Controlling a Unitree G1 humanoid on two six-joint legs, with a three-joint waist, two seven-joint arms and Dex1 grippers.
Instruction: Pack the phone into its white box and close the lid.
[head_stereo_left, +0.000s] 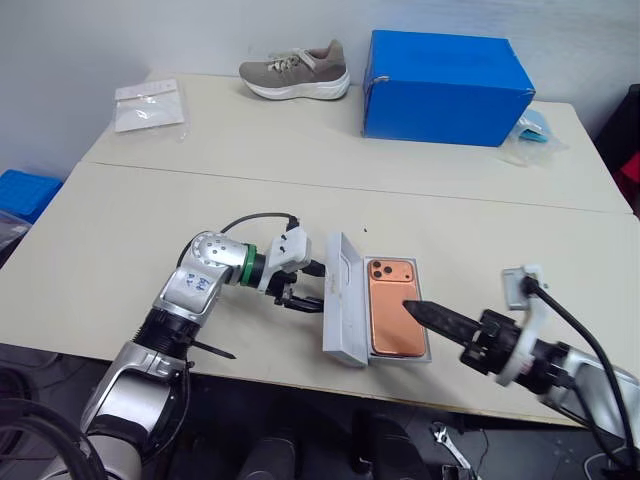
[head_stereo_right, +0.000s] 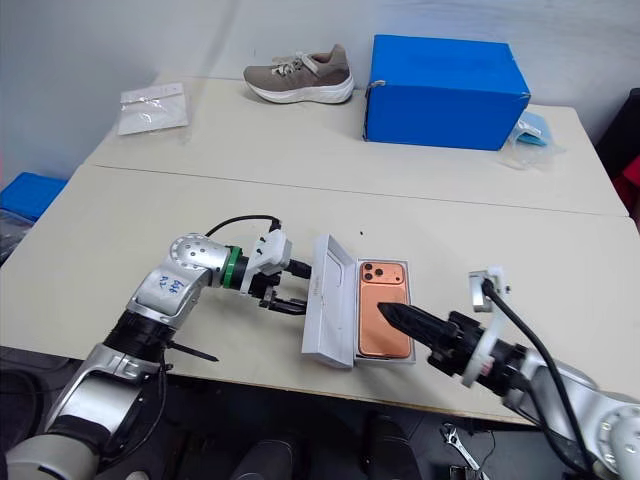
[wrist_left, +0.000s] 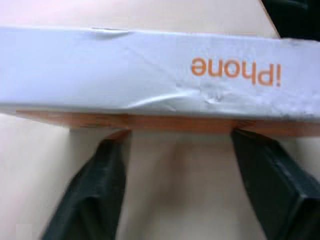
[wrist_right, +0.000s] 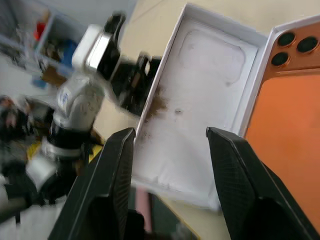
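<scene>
**Two steps done, one left: closing the lid**

Both packing preliminaries look complete: the phone lies back-up, camera block away from the robot, seated in the white box near the table's front edge. The lid stands tilted on its long edge just beside the box's left side, its white interior facing the phone.

Left gripper: positioned at the lid's outer side. In the left wrist view, its two fingers stand apart, their tips at the lid's orange outer face below the printed side wall; whether they press on it cannot be told. No grasp is visible.

Right gripper: hovers over the phone's near end, jaws parted and holding nothing. In the right wrist view, the lid's interior shows between them.

Step in hand: lid closure. My judgement is that the next move requires the left gripper to tip the lid over onto the box, with rims aligned, while the right gripper clears the path. Misalignment may leave the lid cocked.
</scene>
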